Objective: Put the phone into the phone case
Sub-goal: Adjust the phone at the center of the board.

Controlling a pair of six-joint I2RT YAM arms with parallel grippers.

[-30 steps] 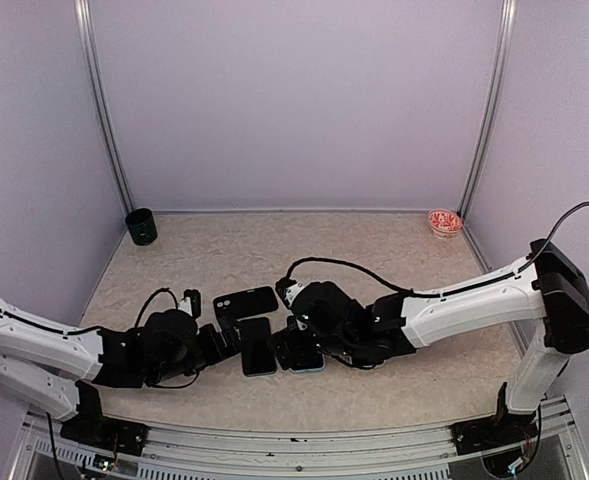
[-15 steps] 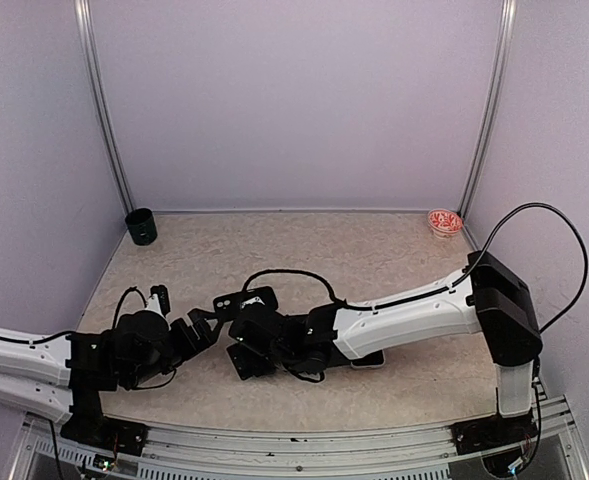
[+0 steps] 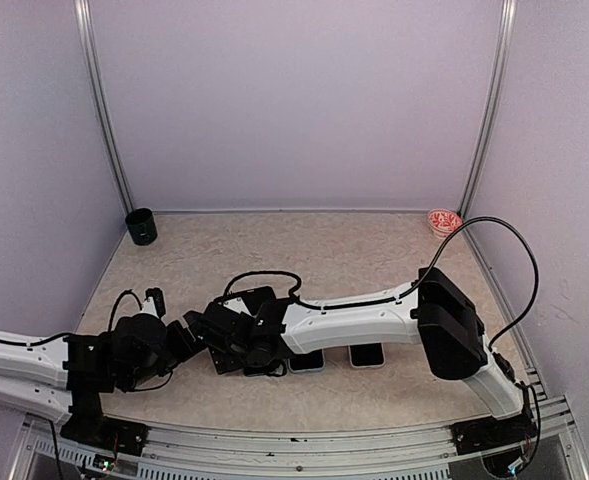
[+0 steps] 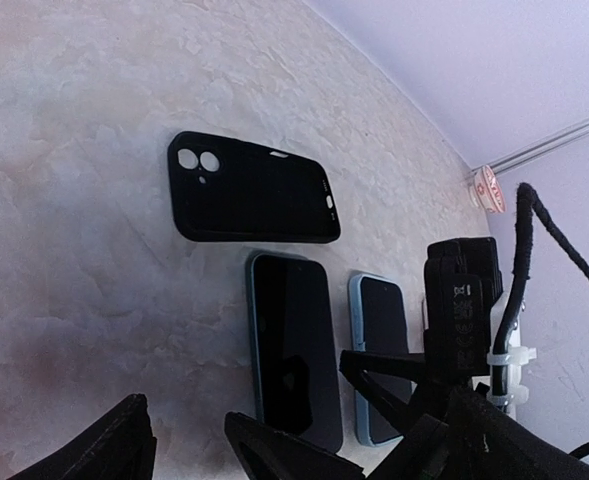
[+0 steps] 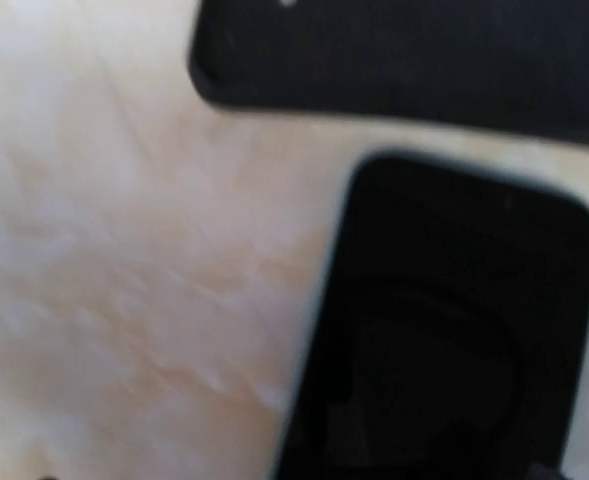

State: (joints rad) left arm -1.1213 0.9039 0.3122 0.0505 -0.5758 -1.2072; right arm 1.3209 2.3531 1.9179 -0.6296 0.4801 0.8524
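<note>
Plainly both pincers are empty: the left gripper (image 4: 179, 450) gapes wide at the frame's bottom edge, and the right gripper (image 3: 229, 345) stands spread too. The phone (image 4: 292, 355) lies flat at centre, just below the phone case (image 4: 252, 190). Crowded so close, the two might collide, or a finger might nudge it into the neighbouring phone (image 4: 382, 350).

The right wrist view was blurred throughout; the black phone case (image 5: 404, 55) ran off its top edge and the dark phone (image 5: 444, 330) off the bottom. From above, the right arm (image 3: 354, 320) hid most of the phone case and the far end of a blue-edged phone (image 3: 306, 364) (a second phone (image 3: 367, 356) likewise). The left gripper (image 4: 184, 428) was cut by the frame's bottom edge.
</note>
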